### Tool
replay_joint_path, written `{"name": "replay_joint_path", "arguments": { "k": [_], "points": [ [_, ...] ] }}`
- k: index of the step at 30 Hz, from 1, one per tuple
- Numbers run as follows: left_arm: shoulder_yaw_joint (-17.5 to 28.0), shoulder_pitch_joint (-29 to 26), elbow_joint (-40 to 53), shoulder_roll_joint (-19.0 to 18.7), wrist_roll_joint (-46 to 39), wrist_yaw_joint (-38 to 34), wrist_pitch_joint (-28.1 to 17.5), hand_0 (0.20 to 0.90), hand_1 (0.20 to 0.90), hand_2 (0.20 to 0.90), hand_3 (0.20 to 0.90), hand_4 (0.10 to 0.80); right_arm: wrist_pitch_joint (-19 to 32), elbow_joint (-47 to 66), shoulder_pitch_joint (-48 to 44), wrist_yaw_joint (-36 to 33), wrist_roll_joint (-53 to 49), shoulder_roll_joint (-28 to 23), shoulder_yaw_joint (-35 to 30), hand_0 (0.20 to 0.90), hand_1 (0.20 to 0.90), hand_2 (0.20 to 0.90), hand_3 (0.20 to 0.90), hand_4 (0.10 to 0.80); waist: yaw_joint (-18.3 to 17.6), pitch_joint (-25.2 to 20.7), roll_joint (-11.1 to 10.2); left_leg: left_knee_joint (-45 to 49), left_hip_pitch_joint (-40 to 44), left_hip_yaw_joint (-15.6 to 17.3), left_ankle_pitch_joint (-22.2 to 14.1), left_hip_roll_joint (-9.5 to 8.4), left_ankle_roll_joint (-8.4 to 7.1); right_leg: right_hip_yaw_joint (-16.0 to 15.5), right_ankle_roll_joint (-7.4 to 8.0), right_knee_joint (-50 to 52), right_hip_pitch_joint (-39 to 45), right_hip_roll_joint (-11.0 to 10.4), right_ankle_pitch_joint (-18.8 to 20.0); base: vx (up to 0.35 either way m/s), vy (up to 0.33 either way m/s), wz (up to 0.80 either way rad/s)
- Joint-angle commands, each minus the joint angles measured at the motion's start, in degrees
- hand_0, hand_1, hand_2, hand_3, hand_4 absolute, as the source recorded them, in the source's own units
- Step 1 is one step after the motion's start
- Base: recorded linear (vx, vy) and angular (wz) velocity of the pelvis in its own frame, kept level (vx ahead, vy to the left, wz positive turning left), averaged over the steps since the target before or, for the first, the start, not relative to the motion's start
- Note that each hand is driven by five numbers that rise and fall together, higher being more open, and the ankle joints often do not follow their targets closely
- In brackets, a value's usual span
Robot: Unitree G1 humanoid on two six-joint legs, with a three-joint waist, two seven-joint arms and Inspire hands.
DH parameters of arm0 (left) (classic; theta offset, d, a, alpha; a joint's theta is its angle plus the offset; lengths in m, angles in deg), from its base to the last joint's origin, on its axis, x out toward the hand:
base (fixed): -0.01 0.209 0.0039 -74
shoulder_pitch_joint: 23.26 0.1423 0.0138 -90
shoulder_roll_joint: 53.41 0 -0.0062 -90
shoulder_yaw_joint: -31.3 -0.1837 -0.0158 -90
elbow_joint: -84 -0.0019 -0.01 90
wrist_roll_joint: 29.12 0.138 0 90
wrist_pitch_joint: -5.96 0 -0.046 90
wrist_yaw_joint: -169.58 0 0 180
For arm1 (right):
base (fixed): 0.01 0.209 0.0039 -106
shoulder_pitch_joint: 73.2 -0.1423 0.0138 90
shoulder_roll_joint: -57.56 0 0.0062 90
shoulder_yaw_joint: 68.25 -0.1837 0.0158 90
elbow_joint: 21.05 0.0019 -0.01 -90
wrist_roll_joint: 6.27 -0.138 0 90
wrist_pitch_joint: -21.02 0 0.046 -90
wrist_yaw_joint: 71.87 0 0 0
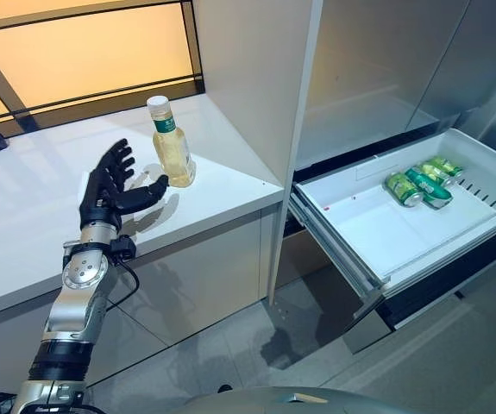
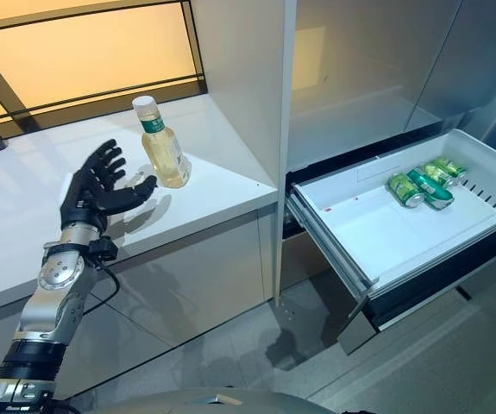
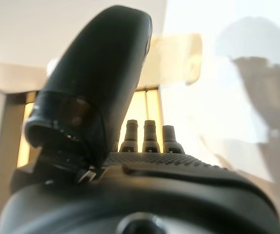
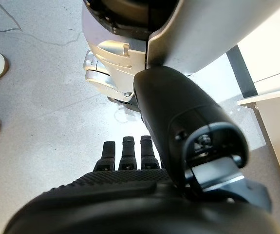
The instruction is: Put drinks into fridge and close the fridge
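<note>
The clear plastic bottle of yellow drink (image 1: 171, 143) stands upright near the white surface (image 1: 32, 224) right edge, just beside the left robot hand (image 1: 109, 185), whose fingers are spread apart and hold nothing.

The left dark robot hand (image 1: 109, 185) hovers with fingers spread over the white desk (image 1: 23, 224), just beside an upright clear plastic bottle of yellow drink (image 1: 172, 145); green drink cans (image 1: 420, 183) lie in the open white fridge drawer (image 1: 377, 233)
</note>
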Motion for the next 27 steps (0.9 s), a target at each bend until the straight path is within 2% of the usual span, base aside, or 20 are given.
{"name": "replay_joint_path", "arguments": {
  "k": [1, 6, 16, 27],
  "points": [
    [2.0, -7.9, 1.7, -3.6, -2.2, -0.5, -3.4, 0.900, 0.900, 0.900, 0.900, 0.800, 0.1, 1.7, -2.3, 2.0, 0.0, 1.8, 1.2, 0.900, 0.900, 0.900, 0.900, 0.800, -0.2, -1.2, -0.4, 0.5, 1.2, 1.2, -6.5, -2.74, 1.98, 3.9, 4.72, 0.9, -1.9, -1.6, 0.2, 0.000, 0.000, 0.00],
    [1.5, -9.9, 0.6, -4.6, -2.3, -1.5, -2.0, 0.900, 0.900, 0.900, 0.900, 0.800, -0.1, 1.8, -2.4, 1.9, 0.0, 1.8, 1.8, 0.900, 0.900, 0.900, 0.900, 0.800, -0.6, -1.2, -0.2, 0.5, 1.4, 1.5, -6.6, -2.68, 1.95, 3.8, 4.82, 1.0, -1.8, -1.7, 0.2, 0.000, 0.000, 0.00],
    [2.3, -12.9, -3.6, -6.3, -0.3, -6.0, -3.0, 0.900, 0.900, 0.900, 0.900, 0.800, 0.3, 1.0, -2.1, 1.7, 0.1, 1.9, 2.3, 0.900, 0.900, 0.900, 0.900, 0.800, -1.2, -1.7, 0.0, 0.5, 1.6, 2.0, -6.7, -2.56, 1.71, 3.9, 4.91, 0.9, -1.7, -1.7, 0.1, 0.000, 0.000, 0.00],
    [2.6, -15.2, -4.3, -6.0, -0.7, -6.8, -3.9, 0.900, 0.900, 0.900, 0.900, 0.800, 0.7, 0.6, -1.9, 1.8, 0.4, 2.1, 2.9, 0.900, 0.900, 0.900, 0.900, 0.800, -1.7, -1.8, -0.2, 0.6, 1.8, 2.1, -6.9, -2.47, 1.69, 4.2, 4.87, 1.1, -1.7, -1.7, -0.1, 0.000, 0.000, 0.00]
  ]
}}
